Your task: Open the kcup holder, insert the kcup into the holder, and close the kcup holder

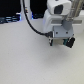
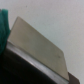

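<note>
In the exterior view my gripper hangs low at the exterior view's right, over the bare table, with no kcup holder in view. In the wrist view a dark edge of my own gripper fills one corner, with a pale flat panel on it, seen very close and blurred. A green patch shows at the picture's edge; it may be a finger pad, but I cannot tell. My fingers do not show clearly, so I cannot tell whether they are open or shut.
The white table spreads across the exterior view. Dark equipment stands at the back on the exterior view's left. A black cable hangs from the arm.
</note>
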Available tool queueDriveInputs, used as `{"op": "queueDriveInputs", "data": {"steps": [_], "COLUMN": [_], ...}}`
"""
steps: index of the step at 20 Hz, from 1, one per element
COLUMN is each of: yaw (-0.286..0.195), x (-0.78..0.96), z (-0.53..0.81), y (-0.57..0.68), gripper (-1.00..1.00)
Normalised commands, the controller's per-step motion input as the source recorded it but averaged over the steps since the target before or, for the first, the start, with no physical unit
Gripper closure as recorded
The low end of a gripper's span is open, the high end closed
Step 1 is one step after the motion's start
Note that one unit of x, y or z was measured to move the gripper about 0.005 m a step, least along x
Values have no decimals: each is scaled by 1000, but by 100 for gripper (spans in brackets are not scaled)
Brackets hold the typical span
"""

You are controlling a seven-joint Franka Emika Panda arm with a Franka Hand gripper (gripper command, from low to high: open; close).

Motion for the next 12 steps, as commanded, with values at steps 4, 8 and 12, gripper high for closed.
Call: {"op": "queueDriveInputs", "data": {"steps": [4, 8, 12], "yaw": [104, 95, 87], "x": [-456, -531, -590], "z": [35, 103, 67], "y": [494, 513, 524], "gripper": [-100, -100, -100]}}
